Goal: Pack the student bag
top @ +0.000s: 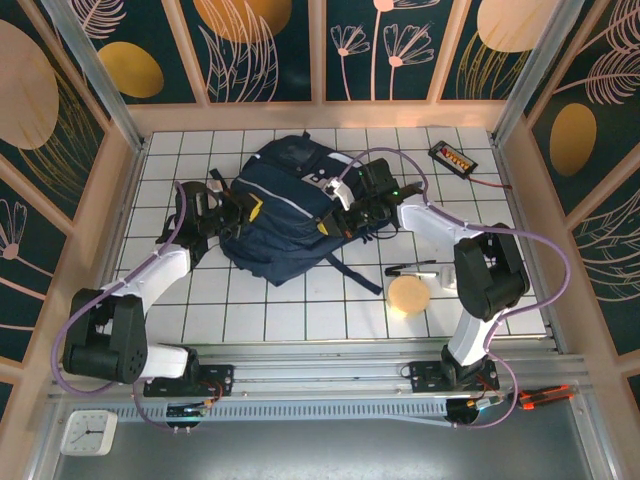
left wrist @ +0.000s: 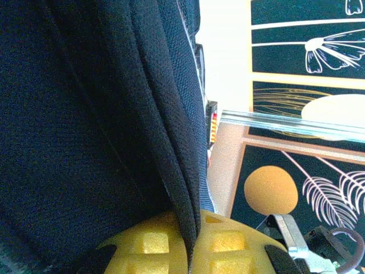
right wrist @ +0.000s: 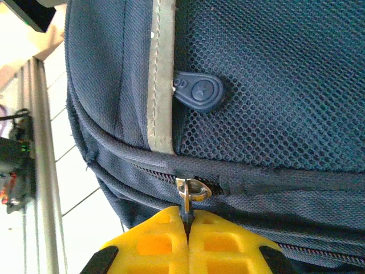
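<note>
Student bag (top: 285, 215) lies flat on the white tiled table (top: 300, 315), left of centre and up towards the far wall. There's open tile along the near edge in front of it. There's more room out to the right, where a round tan disc (top: 408, 295) and a dark pen (top: 410, 268) lie close to the end of the bag's strap. A small black device (top: 452, 156) sits near the far right corner, and panelled walls close in three sides. Left gripper (left wrist: 191, 242) is at the bag's left side, yellow pads (left wrist: 148, 242) clamped on a fold of navy fabric. Right gripper (right wrist: 187, 240) is at its right side, pinched tight on the metal zipper pull (right wrist: 192, 189), just below a grey stripe (right wrist: 162, 74). Which compartment that zip closes I can't make out this close.
</note>
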